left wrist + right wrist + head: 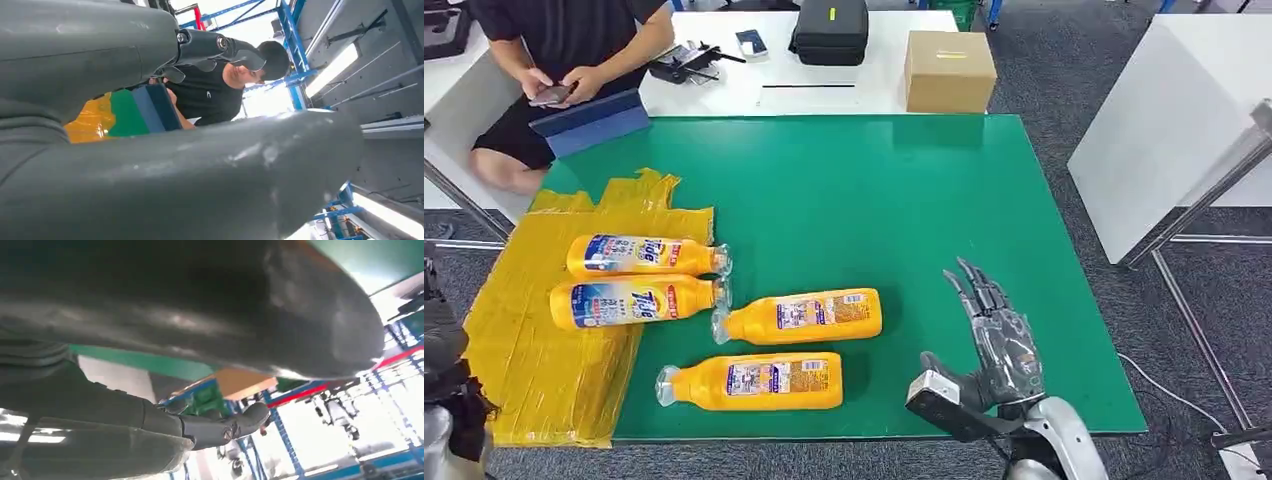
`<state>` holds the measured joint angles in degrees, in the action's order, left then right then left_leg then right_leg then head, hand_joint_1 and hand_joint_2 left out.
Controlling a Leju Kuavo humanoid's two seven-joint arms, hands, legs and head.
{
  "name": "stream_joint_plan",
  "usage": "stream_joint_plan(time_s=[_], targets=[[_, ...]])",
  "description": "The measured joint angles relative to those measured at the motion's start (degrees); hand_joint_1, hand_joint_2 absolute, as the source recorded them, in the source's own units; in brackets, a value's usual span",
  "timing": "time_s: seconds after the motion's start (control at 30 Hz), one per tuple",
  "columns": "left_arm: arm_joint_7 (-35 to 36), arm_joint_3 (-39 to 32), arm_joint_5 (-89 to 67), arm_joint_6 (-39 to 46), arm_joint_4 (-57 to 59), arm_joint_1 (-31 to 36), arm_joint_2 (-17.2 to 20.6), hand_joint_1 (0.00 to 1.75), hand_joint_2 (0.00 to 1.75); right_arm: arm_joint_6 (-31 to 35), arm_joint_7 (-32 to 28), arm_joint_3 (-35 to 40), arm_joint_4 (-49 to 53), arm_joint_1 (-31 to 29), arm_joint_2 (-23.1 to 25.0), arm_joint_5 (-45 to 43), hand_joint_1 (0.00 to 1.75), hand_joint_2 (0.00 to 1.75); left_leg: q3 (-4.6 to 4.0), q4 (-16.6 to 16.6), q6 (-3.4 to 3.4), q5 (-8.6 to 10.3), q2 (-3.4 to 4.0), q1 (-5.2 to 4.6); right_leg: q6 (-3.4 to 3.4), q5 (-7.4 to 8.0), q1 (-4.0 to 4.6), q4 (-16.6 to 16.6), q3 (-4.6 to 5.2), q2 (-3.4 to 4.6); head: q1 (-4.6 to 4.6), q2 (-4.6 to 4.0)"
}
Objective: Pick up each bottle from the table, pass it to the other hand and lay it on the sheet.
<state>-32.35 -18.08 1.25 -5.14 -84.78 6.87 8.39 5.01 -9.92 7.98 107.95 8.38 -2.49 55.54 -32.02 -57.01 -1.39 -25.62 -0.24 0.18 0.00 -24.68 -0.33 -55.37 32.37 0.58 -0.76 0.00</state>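
Right robot hand (994, 335) empty, fingers spread, right of 2 bottles (802, 317) on counter (904, 200); 2 laid on sheet (534, 350).

Left hand (215, 47): the grey cover and thumb hide most of it in its wrist view; only dark fingertips show.
Right hand (994, 340): wrist cut by the head view's lower edge.
Sheet (534, 350): left corner hidden behind dark robot parts.
Person (564, 40): head cut off by the upper edge.
Bottle labels (629, 252): fine print too small to read.
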Motion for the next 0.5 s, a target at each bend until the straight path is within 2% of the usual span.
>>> stream_joint_plan(time_s=[0.07, 0.1, 0.3, 0.5], targets=[[0.02, 0.00, 0.00, 0.02, 0.02, 0.18, -0.18, 0.00, 0.00, 0.04, 0.00, 1.26, 0.24, 0.34, -0.22, 0.19, 0.00, 0.00, 0.00, 0.00, 0.00, 0.00, 0.00, 0.00, 0.00, 0.00, 0.00, 0.00, 0.00, 0.00, -0.02, 0.00], [0.13, 0.00, 0.00, 0.02, 0.04, 0.31, -0.24, 0.00, 0.00, 0.22, 0.02, 2.35, 0.33, 0.56, -0.59, 0.78, 0.00, 1.75, -0.01, 0.01, 0.00, 0.00, 0.00, 0.00, 0.00, 0.00, 0.00, 0.00, -0.01, 0.00, -0.02, 0.00], [0.48, 0.00, -0.18, 0.50, 0.13, 0.38, -0.64, 0.00, 0.00, 3.00, 4.46, 14.39, -0.57, 0.19, -1.09, 4.70, 0.00, 1.75, -0.01, 0.02, 0.00, 0.00, 0.01, 0.01, 0.00, 0.00, 0.01, 0.00, -0.01, 0.01, 0.00, 0.00], [0.66, 0.48, -0.83, 0.55, 1.24, 1.84, -1.25, 0.00, 0.00, 2.82, 8.74, 20.83, -2.27, -3.44, -0.07, 7.23, 0.00, 1.75, 0.03, 0.01, 0.02, 0.03, 0.00, 0.01, 0.00, 0.00, 0.01, 0.00, -0.02, -0.02, -0.02, 0.00]])
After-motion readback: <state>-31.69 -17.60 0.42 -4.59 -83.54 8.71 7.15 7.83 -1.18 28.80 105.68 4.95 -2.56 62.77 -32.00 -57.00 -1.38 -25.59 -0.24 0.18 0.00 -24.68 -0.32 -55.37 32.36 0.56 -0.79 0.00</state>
